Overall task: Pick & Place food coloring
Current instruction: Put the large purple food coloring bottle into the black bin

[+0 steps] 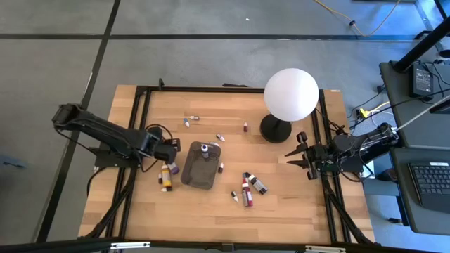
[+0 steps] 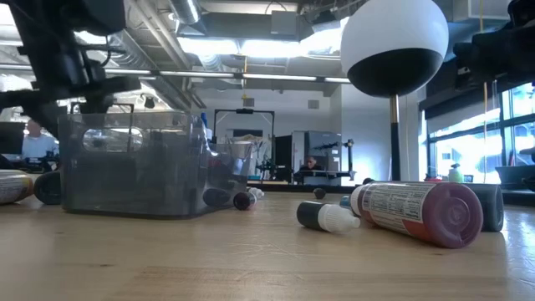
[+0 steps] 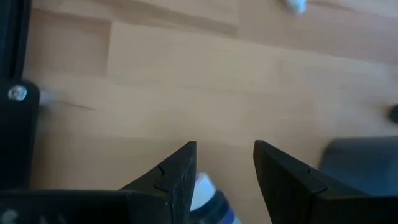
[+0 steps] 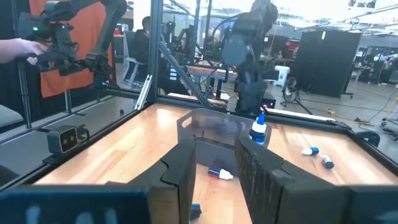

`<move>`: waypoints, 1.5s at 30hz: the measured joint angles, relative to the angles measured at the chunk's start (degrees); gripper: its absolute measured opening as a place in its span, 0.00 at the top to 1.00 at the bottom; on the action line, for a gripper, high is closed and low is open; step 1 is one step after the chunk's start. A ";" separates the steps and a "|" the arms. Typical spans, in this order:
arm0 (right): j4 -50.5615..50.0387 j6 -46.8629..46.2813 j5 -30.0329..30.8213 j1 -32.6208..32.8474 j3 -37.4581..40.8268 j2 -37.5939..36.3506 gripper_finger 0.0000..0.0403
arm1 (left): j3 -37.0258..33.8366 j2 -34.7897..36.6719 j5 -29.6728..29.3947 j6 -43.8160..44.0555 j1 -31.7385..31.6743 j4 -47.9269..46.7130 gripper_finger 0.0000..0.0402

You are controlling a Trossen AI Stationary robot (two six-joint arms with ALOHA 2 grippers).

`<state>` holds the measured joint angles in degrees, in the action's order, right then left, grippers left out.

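Left gripper [image 3: 224,171] open over a food coloring bottle [image 3: 208,199], body cut off, beside tray [image 1: 200,165]. Right gripper [image 1: 301,156] parted, empty, at table's [image 1: 281,204] right edge.

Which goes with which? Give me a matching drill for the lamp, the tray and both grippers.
1 lamp
2 tray
3 left gripper
4 right gripper

a open over a bottle
b middle of the table
c open, empty, at the right edge
d stands upright, far right

Pairs: 1-d, 2-b, 3-a, 4-c
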<state>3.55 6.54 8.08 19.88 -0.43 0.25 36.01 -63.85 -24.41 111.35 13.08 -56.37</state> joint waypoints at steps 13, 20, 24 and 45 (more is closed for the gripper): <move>1.57 1.51 -0.02 0.02 0.00 -0.02 0.72 | -0.17 -7.27 4.01 5.11 0.39 0.01 0.61; 1.57 1.51 -0.07 0.00 0.00 -0.02 0.72 | -0.17 -10.29 5.02 6.59 0.39 0.00 0.61; 1.57 1.49 -0.09 0.02 0.00 -0.02 0.72 | -0.17 -11.23 6.65 6.60 0.39 0.41 0.61; 1.38 1.49 -0.11 0.00 0.00 -0.02 0.72 | -0.17 -16.24 7.48 7.02 0.31 7.03 0.61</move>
<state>4.93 8.03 7.97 19.88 -0.43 0.23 35.83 -80.09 -16.93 118.37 13.39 -49.33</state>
